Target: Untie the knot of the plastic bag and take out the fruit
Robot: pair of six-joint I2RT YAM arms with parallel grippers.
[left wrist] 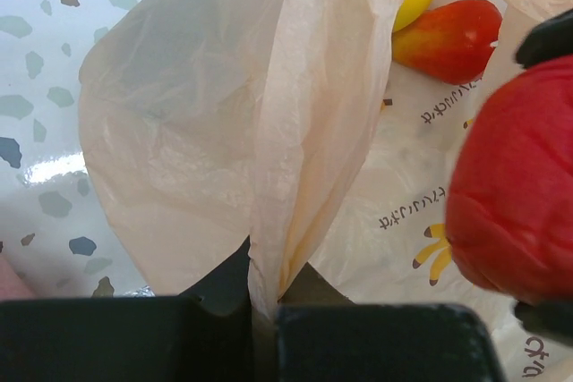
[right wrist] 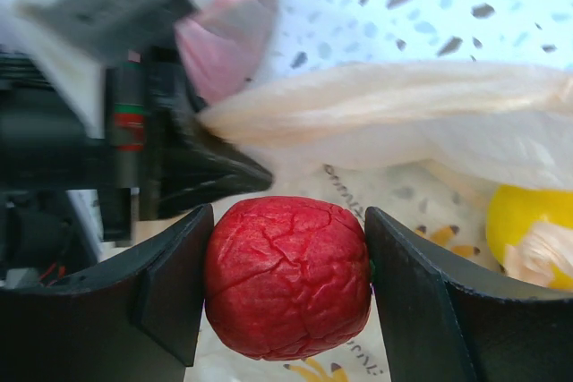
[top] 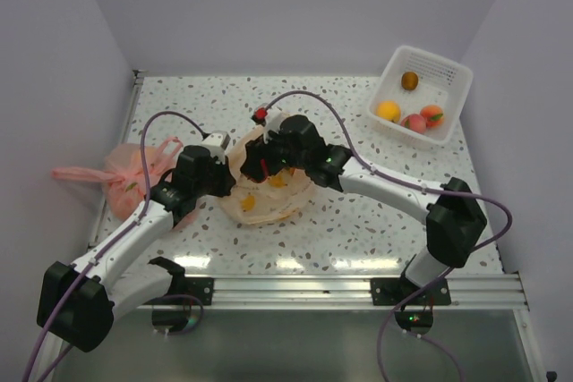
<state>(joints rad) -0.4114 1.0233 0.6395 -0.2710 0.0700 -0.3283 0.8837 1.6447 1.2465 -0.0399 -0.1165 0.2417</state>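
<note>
Landmark: the plastic bag (top: 269,196), pale peach-orange and crinkled, lies on the speckled table (top: 358,221) between the two arms.
Left gripper (left wrist: 264,310): at the bag's left edge you see its jaws pressed together on a raised fold of the film.
Right gripper (right wrist: 286,284): over the bag's middle, its jaws are clamped on either side of the red fruit (right wrist: 286,288).
Red fruit: round, with wrinkled, cracked skin, it is held well above the bag's printed film.
Yellow fruit (right wrist: 528,221): it lies in the bag, to the right of the held fruit in the right wrist view.
Red-orange fruit (left wrist: 448,38): it lies in the bag, touching the yellow one.
Print (left wrist: 434,252): you see yellow banana-like marks with lines of small brown characters, set sideways and not readable here.
Pink bag (top: 125,172): it sits left of the plastic bag, at the table's edge.
White basket (top: 459,105): it stands well apart, far right of the bag, and holds four fruits.
</note>
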